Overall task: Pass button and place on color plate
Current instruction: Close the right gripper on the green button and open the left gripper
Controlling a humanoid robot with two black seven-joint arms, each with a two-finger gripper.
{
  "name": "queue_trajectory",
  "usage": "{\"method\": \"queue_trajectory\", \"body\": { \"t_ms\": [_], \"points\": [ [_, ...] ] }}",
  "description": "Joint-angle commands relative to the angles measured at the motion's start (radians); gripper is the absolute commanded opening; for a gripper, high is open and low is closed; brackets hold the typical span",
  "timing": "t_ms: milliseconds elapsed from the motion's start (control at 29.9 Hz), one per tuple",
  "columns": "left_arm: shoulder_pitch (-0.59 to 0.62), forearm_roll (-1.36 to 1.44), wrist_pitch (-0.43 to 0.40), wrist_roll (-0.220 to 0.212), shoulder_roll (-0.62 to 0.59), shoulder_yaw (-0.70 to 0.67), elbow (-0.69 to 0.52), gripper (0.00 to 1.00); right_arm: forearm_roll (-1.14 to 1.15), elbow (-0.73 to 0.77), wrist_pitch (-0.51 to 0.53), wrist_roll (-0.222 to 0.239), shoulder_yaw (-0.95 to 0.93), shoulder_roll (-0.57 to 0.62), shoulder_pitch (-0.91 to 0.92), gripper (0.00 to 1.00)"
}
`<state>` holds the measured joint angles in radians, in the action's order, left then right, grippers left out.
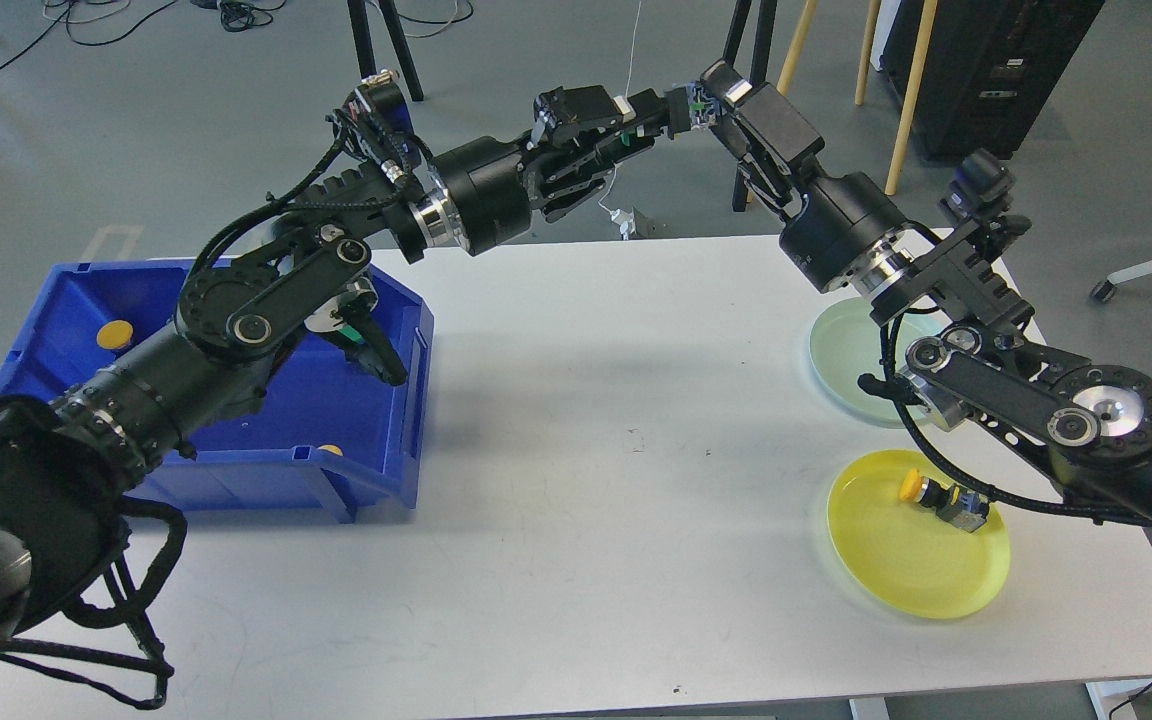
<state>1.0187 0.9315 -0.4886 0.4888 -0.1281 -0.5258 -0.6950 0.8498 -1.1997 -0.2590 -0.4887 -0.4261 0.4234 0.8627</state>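
Head view shows both grippers meeting high above the far edge of the bench (576, 420), a handover pose. Left of that meeting point, the left gripper (626, 140) reaches right; whether it grips the button I cannot tell. The right gripper (671, 118) touches it end-on, state also unclear. Far right, a yellow-capped button (941, 497) lies sideways on the yellow plate (896, 570), below the green plate (841, 350).

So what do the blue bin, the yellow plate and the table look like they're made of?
Blue bin: probably moulded plastic, with slightly glossy, uniform walls. Yellow plate: likely translucent plastic, since light glows through its rim. Table: smooth matte white top, perhaps laminate; the core can't be seen.
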Motion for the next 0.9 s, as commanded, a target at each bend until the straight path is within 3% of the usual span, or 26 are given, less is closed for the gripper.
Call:
{"method": "queue_trajectory", "body": {
  "t_ms": [0, 167, 501, 868],
  "points": [
    [0.0, 0.003, 0.0, 0.0, 0.008, 0.0, 0.0, 0.14, -0.001, 0.003, 0.001, 0.0, 0.001, -0.002, 0.005, 0.85],
    [0.0, 0.004, 0.0, 0.0, 0.008, -0.002, 0.0, 0.15, -0.005, 0.016, 0.001, 0.0, 0.004, -0.005, 0.021, 0.81],
    [0.0, 0.004, 0.0, 0.0, 0.005, -0.002, 0.0, 0.15, -0.005, 0.016, 0.007, 0.0, 0.006, -0.003, 0.013, 0.55],
    [0.0, 0.004, 0.0, 0.0, 0.007, -0.002, 0.0, 0.19, -0.005, 0.014, 0.012, 0.0, 0.007, -0.005, 0.015, 0.35]
  ]
}}
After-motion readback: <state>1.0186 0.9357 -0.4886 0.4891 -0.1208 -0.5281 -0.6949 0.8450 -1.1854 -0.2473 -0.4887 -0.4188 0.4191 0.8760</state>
